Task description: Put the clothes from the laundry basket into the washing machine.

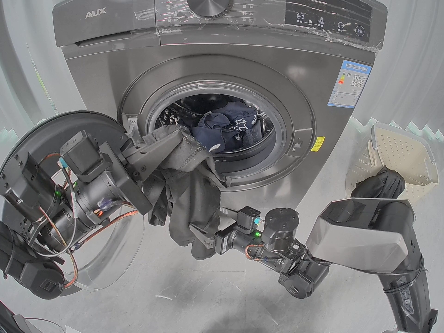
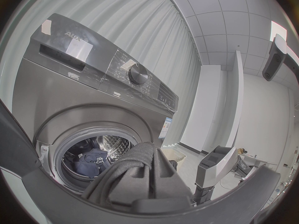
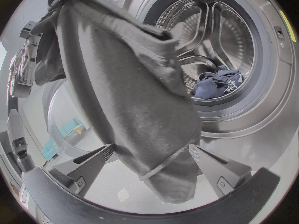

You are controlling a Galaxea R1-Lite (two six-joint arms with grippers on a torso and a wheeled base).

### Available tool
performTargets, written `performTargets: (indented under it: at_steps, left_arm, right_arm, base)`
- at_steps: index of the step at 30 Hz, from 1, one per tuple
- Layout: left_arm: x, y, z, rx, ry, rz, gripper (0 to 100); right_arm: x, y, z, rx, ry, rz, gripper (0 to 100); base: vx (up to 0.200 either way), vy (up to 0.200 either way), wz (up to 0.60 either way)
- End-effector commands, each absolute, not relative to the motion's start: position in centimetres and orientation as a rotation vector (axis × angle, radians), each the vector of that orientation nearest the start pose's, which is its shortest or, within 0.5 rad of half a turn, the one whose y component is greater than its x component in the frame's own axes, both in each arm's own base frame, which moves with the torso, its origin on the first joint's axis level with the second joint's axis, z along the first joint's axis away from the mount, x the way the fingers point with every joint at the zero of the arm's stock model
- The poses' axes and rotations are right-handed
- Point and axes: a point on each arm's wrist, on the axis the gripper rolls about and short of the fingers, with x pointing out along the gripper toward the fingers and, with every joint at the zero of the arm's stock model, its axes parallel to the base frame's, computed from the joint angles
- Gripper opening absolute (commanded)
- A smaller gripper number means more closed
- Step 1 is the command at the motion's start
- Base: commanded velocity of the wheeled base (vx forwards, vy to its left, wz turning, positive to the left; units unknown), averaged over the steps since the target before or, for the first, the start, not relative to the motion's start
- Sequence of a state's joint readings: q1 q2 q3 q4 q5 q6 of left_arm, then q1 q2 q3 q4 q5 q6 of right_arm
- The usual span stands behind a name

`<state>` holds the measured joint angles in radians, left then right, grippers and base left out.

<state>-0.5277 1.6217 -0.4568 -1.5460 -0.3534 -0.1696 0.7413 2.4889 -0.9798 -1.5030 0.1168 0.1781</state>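
Head view: the left gripper (image 1: 162, 149) clamps a dark grey garment (image 1: 189, 200) at the washing machine (image 1: 277, 61) opening's left rim, its length hanging down into the right gripper (image 1: 203, 237), jaws apart, below.

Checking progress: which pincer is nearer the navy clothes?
Left. Left pincer grips the grey garment at the drum mouth, near the navy clothes; right pincer lower, open around its hem.
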Motion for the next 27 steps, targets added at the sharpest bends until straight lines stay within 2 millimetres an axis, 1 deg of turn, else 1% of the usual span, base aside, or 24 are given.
performTargets:
  at_steps: [1,6,7,10,22,26,27]
  left_arm:
    - [21.0,-13.1,20.7,-0.192,-0.318,-0.901,0]
    - [21.0,-13.1,20.7,-0.190,-0.319,-0.901,0]
    - [21.0,-13.1,20.6,-0.191,-0.316,-0.903,0]
    - [21.0,-13.1,20.7,-0.191,-0.318,-0.900,0]
    - [20.9,-13.0,20.9,-0.191,-0.326,-0.900,0]
    - [20.8,-13.0,20.9,-0.192,-0.329,-0.903,0]
    - [20.7,-13.1,21.0,-0.193,-0.332,-0.906,0]
  right_arm:
    - [32.1,28.6,0.5,0.164,0.085,0.836,100]
    - [32.8,27.8,0.7,0.166,0.080,0.812,100]
    - [33.0,27.4,0.7,0.166,0.081,0.805,100]
    - [33.2,27.0,0.6,0.167,0.083,0.801,100]
    - [32.8,27.8,0.4,0.196,0.099,0.819,100]
    - [32.9,28.0,0.3,0.229,0.110,0.821,100]
    - [33.2,28.3,0.1,0.264,0.119,0.821,100]
  base:
    - [0.000,0.000,0.00]
    - [0.000,0.000,0.00]
    - [0.000,0.000,0.00]
    - [0.000,0.000,0.00]
    - [0.000,0.000,0.00]
    - [0.000,0.000,0.00]
    - [0.000,0.000,0.00]
